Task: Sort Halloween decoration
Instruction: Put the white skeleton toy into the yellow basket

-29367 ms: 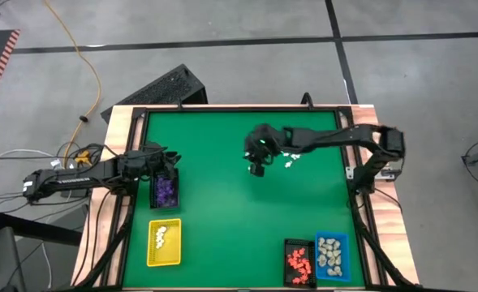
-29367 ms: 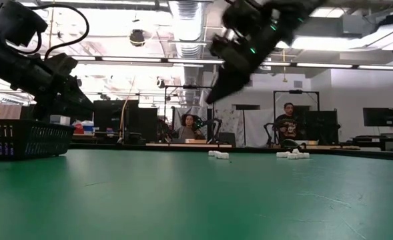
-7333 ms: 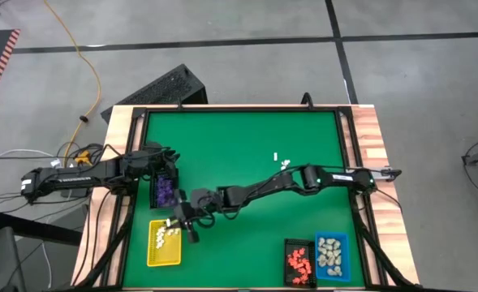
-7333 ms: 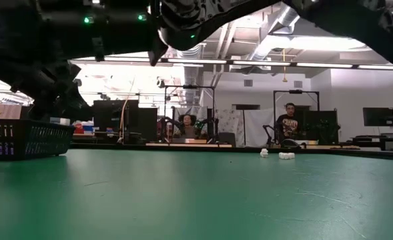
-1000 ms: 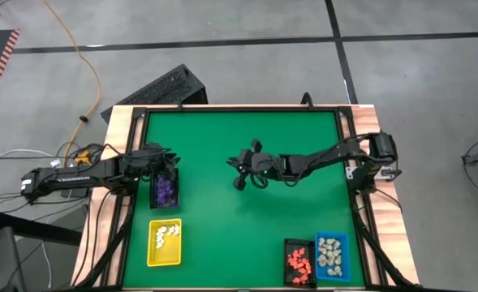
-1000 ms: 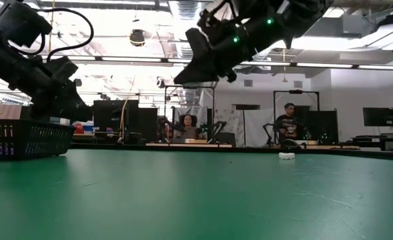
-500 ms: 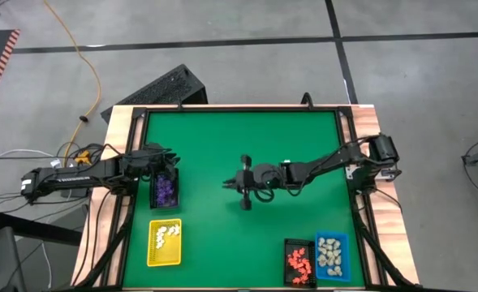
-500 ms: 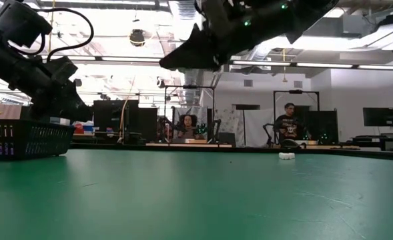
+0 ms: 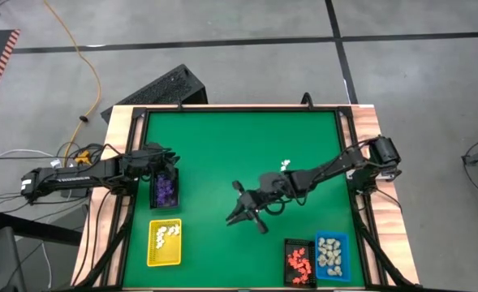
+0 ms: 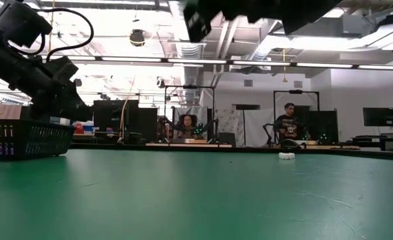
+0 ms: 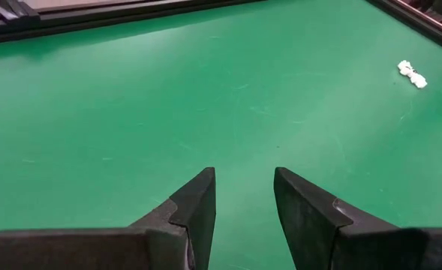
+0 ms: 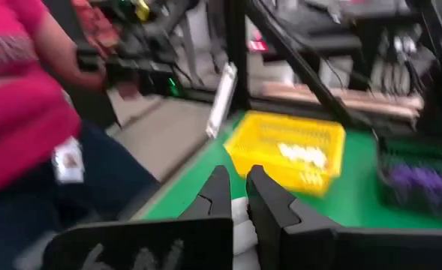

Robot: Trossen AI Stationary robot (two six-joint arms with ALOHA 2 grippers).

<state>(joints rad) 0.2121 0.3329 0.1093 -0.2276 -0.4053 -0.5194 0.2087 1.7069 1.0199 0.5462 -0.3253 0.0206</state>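
Right gripper (image 12: 237,196) is clamped on a white figurine (image 12: 239,222), carried above the green mat toward the yellow tray (image 9: 164,242). Half a second ago it hung farther from that tray, nearer mid-table. One white piece (image 9: 286,165) remains far from the yellow tray. Left gripper (image 11: 243,196) waits, fingers apart, by the purple-filled tray (image 9: 165,191).

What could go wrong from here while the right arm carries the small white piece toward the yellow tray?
1. The white figurine sits only between the tips of the right gripper, so it may slip out above the green table.
2. The yellow tray is small, with a black tray close beside it; a release off target could miss it.
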